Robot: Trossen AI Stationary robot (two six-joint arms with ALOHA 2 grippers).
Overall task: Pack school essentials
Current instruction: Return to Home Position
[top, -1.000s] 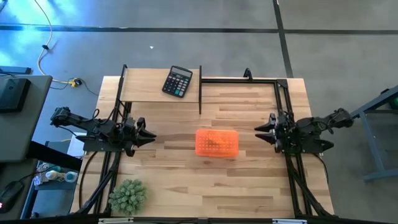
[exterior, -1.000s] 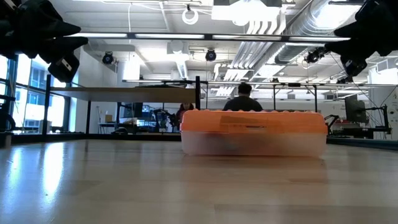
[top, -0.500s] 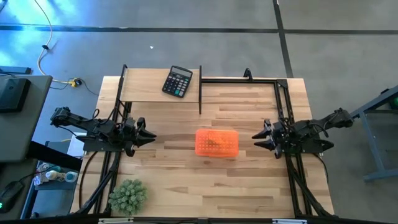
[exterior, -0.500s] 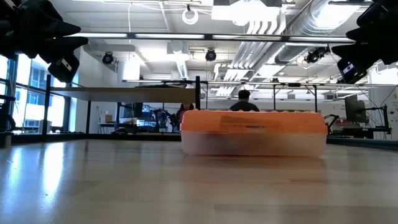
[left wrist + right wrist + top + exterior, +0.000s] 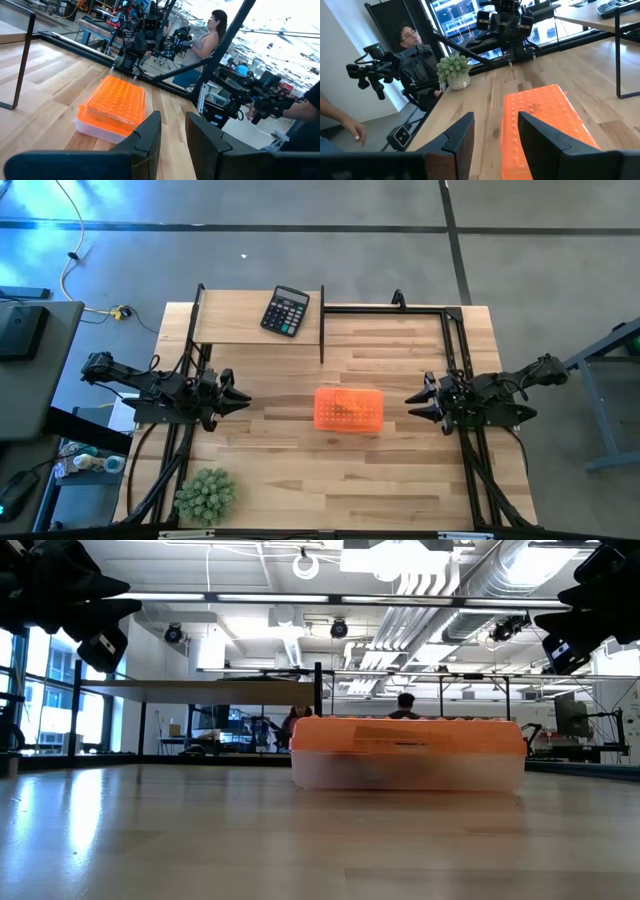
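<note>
Seen from above, a closed orange box (image 5: 349, 409) sits mid-table (image 5: 400, 480), bare wood all round. The left gripper (image 5: 243, 397) and right gripper (image 5: 411, 402) hang at opposite edges, jaws slightly apart. The low and wrist views show a person (image 5: 212, 32) beyond. A calculator (image 5: 285, 311) lies far back, a plant (image 5: 205, 495) at the near-left corner.

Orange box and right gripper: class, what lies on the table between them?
Nothing: in the high view, only bare wooden table separates the orange box from the right gripper.
</note>
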